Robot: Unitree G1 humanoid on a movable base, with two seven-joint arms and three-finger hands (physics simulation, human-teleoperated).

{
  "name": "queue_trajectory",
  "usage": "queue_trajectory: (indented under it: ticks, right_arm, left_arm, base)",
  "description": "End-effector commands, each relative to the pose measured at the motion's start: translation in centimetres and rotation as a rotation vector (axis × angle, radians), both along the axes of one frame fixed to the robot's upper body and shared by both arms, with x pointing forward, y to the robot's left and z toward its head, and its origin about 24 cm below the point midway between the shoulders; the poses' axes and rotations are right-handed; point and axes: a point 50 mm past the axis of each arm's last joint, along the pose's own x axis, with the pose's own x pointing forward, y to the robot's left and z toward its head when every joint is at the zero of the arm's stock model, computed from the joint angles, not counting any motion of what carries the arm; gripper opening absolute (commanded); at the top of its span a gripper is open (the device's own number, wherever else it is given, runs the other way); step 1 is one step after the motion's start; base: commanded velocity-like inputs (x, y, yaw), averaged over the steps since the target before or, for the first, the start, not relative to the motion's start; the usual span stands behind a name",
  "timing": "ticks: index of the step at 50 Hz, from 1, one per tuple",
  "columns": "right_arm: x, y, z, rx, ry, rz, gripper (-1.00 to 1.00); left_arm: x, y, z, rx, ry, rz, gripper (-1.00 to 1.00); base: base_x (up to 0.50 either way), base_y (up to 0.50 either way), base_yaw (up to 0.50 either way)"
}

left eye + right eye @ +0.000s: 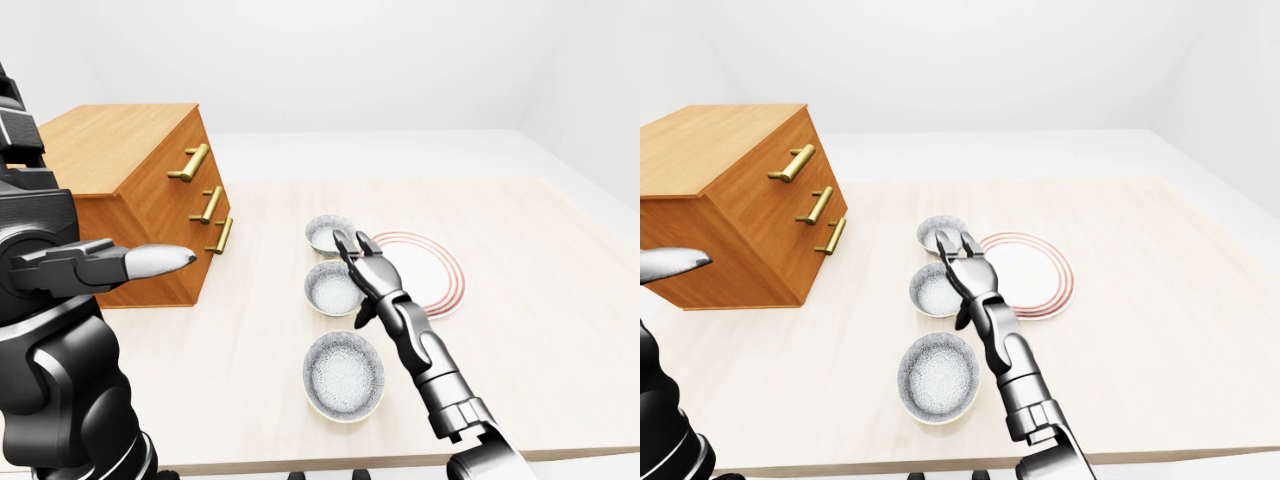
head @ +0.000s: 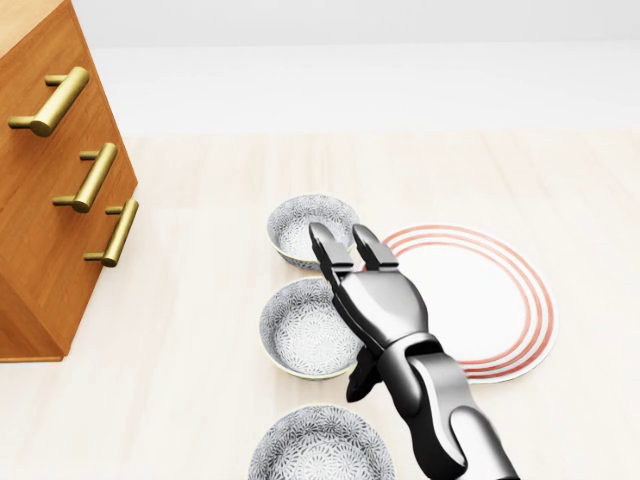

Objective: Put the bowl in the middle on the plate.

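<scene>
The right robot hand (image 2: 372, 298), fingers spread and empty, is held over the right rim of the middle bowl (image 2: 305, 335), set on the tabletop (image 2: 200, 400) just left of the plate (image 2: 480, 290); a lowering and rim pinch are judged next.

Glossy silver-black arm (image 2: 440, 410) (black-fingered hand (image 2: 378, 298))

Head view: the right hand (image 2: 378, 292) covers the middle bowl's (image 2: 305, 332) right rim and the plate's (image 2: 505, 300) left edge. The bottom edge cuts the lowest bowl (image 2: 315, 448) and the right forearm. The left edge cuts the drawer chest (image 2: 45, 230). Right-eye view: the left hand (image 1: 670, 262) shows one fingertip only.
</scene>
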Motion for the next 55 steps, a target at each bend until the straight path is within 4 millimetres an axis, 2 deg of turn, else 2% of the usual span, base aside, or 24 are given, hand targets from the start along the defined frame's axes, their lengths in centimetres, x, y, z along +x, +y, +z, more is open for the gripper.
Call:
queue_trajectory:
  ticks: [1,55]
  right_arm:
    - [0.0,0.0,-0.7,-0.004,0.011,-0.009,1.00]
    - [0.5,1.1,-1.8,-0.073,0.003,0.008,1.00]
  left_arm:
    - [-0.1,0.0,0.0,-0.001,-0.003,-0.001,1.00]
    - [-0.1,0.1,0.1,-0.009,-0.005,-0.003,1.00]
  base:
    - [0.00,0.00,0.00]
    - [0.00,0.00,0.00]
